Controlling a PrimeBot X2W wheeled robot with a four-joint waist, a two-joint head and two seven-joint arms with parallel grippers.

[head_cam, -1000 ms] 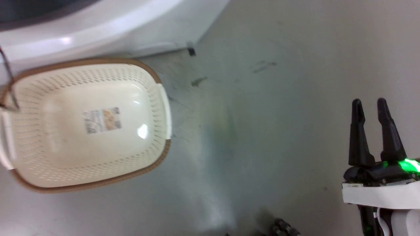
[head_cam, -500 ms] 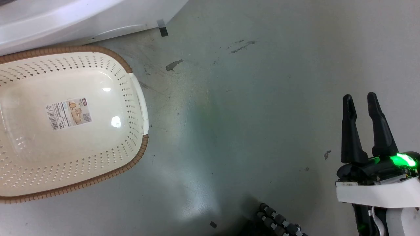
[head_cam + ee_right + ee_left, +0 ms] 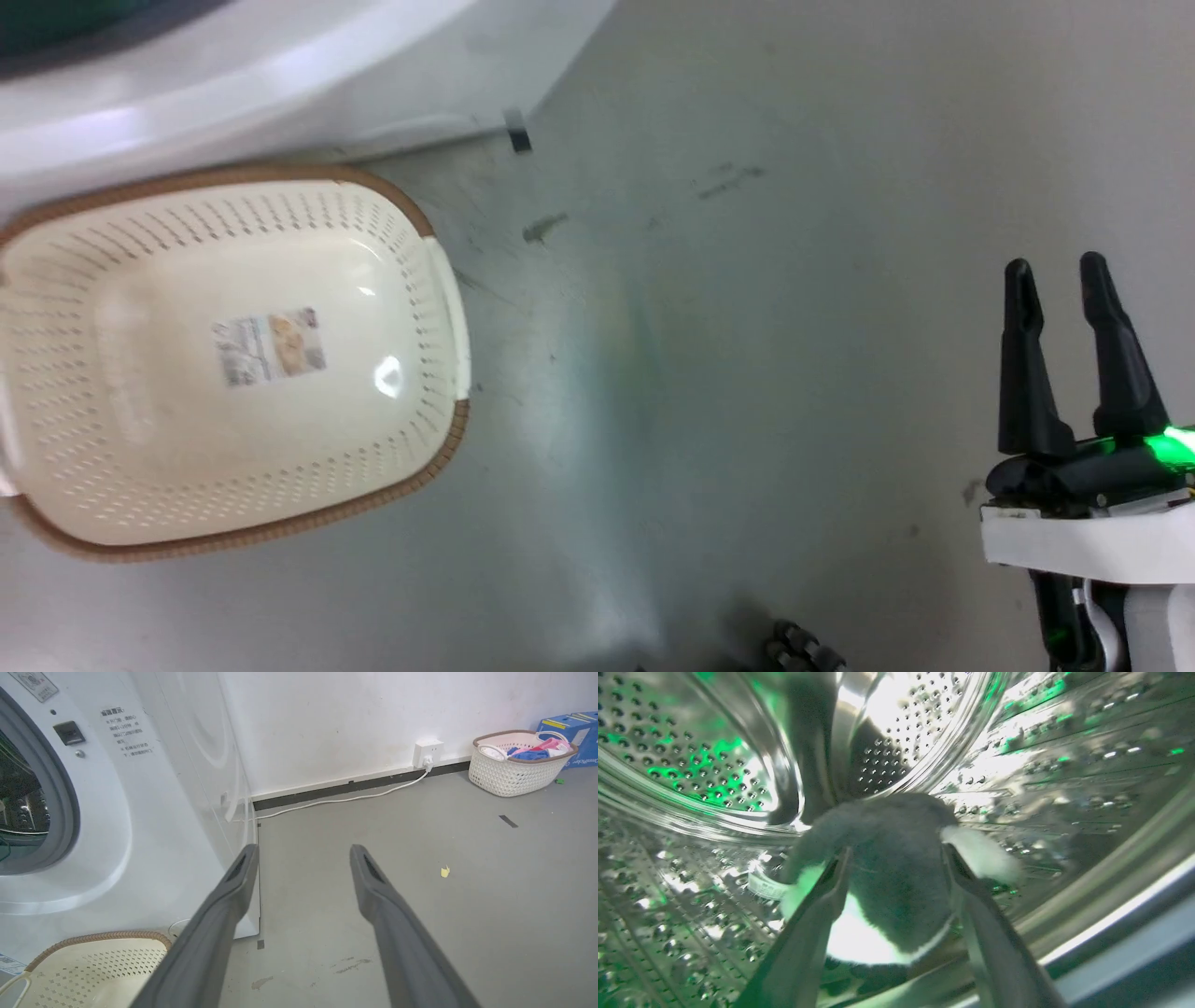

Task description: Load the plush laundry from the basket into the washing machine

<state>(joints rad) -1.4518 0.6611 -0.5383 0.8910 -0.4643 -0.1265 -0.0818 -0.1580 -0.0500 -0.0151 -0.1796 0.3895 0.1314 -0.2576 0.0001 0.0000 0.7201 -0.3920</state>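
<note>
Your left gripper (image 3: 896,856) is reaching inside the washing machine (image 3: 280,84), and the plush laundry (image 3: 896,882) lies directly ahead of it, at its two fingertips inside the shiny perforated drum (image 3: 691,756). The fingers stand well apart, and the toy reaches out past both of them. Whether they are squeezing it or merely bracketing it you cannot tell from the left wrist view. The toy's long axis seems to run along the fingers, from the white patch near the wrist to the dark bulk deeper in the drum, so backing straight out along that line looks like the way to leave it behind. The basket (image 3: 280,173) sits empty on the floor (image 3: 747,373) just in front of the machine, only its label showing inside. Your right gripper (image 3: 1055,271), fingers spread and holding nothing, hangs over bare floor well to the right of the basket, so this move belongs to the left arm.
</note>
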